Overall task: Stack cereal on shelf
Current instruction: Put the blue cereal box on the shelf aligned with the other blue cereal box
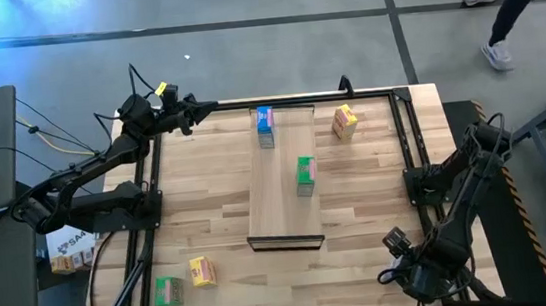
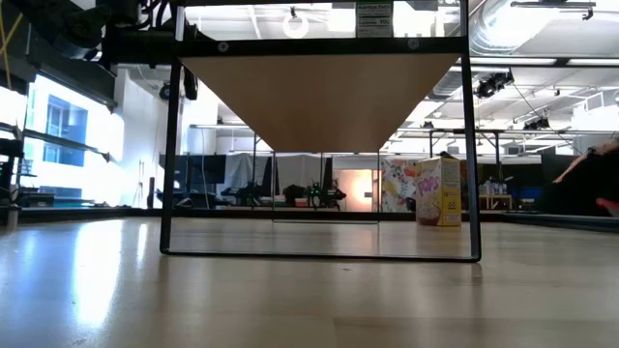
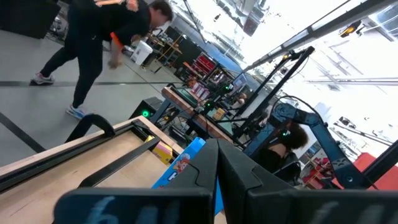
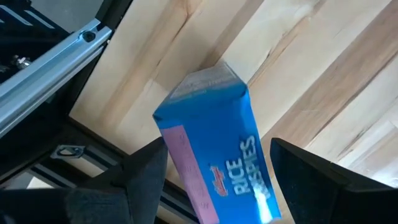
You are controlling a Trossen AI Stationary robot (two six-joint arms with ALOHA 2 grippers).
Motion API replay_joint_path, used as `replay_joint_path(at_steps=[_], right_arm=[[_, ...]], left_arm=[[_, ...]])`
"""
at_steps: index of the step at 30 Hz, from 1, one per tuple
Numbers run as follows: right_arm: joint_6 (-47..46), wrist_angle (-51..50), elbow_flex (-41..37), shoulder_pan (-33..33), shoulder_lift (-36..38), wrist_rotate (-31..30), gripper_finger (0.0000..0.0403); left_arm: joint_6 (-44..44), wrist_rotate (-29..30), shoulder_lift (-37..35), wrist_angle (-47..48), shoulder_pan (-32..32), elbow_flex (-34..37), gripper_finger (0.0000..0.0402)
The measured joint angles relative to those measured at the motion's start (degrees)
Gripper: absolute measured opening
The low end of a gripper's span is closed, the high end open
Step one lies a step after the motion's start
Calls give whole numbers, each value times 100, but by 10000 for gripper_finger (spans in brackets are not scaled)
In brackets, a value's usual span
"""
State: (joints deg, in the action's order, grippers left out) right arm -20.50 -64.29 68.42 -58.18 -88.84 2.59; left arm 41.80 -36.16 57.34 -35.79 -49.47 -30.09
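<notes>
I see the shelf (image 1: 279, 198) carrying two cereal boxes: a blue box (image 1: 265, 126) at its far end and a green box (image 1: 304, 175) mid-board. My right gripper (image 4: 214, 180), at the table's near-right corner, straddles a blue Rice Krispies box (image 4: 214, 146), fingers spread (pads apparently not touching). The left gripper (image 1: 206, 107) hovers far-left, fingers closed, empty.

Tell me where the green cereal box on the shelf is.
In the high view, the green box stands near the middle of the shelf, toward its right edge, with the blue box at the far end.
</notes>
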Motion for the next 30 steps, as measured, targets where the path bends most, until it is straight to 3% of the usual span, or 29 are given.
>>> replay_joint_path(at_steps=[16, 30], right_arm=[[0, 277, 0, 0, -203, 26, 255], [-218, 60, 77, 49, -136, 24, 148]], left_arm=[[-2, 1, 0, 2, 0, 0, 0], [-97, 0, 0, 157, 0, 0, 0]])
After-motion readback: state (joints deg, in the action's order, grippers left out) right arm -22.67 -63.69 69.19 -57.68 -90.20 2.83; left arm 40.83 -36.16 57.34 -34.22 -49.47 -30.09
